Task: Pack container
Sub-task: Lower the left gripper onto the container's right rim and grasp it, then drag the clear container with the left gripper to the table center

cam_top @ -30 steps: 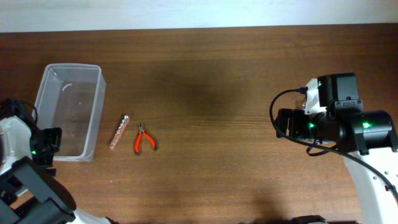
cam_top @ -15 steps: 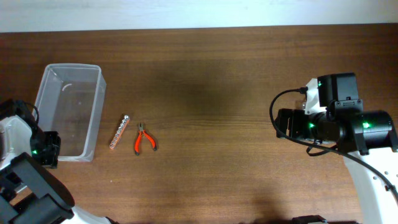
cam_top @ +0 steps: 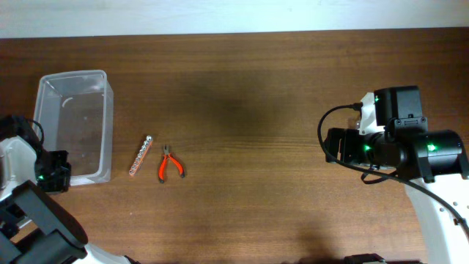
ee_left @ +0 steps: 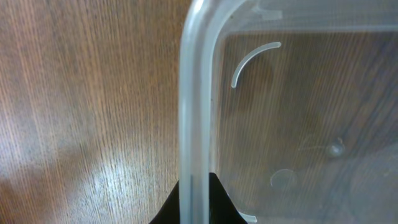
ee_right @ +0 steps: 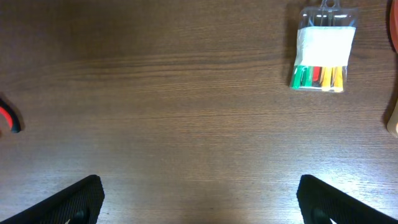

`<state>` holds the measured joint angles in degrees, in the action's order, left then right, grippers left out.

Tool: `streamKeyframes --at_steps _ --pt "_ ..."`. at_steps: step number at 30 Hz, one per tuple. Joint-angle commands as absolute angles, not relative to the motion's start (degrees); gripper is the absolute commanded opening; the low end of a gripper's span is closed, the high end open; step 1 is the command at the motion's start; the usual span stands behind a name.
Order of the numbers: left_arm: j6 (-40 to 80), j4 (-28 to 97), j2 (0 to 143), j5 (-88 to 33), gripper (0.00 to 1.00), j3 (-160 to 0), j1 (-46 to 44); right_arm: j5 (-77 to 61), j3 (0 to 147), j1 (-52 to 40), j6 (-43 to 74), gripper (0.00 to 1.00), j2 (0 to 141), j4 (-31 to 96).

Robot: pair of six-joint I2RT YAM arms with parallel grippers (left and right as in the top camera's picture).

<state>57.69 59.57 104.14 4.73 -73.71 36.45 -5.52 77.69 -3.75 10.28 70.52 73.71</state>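
One container [cam_top: 72,126] stands on the bench [cam_top: 249,110]. Its rim passes between the left jaws, which are closed on the thin wall, and the rest of the tub lies ahead of them and to one side. It looks empty and light, made of clear, smooth plastic that is probably a little flexible. So I judge that a pinch on the rim can slip or bend the wall, and a hold near a rounded corner, where the wall is stiffer, seems safer.

The right jaws are spread wide and hold nothing. Ahead of them lies one clear packet [ee_right: 324,50] of coloured pieces. Between the two pairs of jaws, much nearer the left pair, lie one red-handled pliers [cam_top: 170,166] and one metal strip [cam_top: 141,155].
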Motion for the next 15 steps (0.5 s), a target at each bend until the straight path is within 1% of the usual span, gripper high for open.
streamKeyframes --at_steps 1,6,8,12,15 --pt "56.9 60.6 104.7 2.2 0.02 -73.2 36.5 -5.8 78.8 -4.1 9.8 0.99 70.8 73.7" --pt "55.1 60.6 104.6 -0.9 0.02 -73.6 36.4 -5.8 78.8 -4.1 9.8 0.98 70.8 73.7" --pt "52.6 60.3 104.1 -1.8 0.02 -74.3 36.0 -5.8 78.8 -4.1 9.8 0.99 70.8 73.7" --pt "46.9 60.2 102.8 -2.0 0.02 -77.7 33.7 -5.8 78.8 -4.1 9.8 0.99 70.8 73.7" --pt "44.8 60.2 100.7 -1.9 0.02 -79.9 31.5 -4.9 78.8 -4.1 9.8 0.98 70.8 73.6"
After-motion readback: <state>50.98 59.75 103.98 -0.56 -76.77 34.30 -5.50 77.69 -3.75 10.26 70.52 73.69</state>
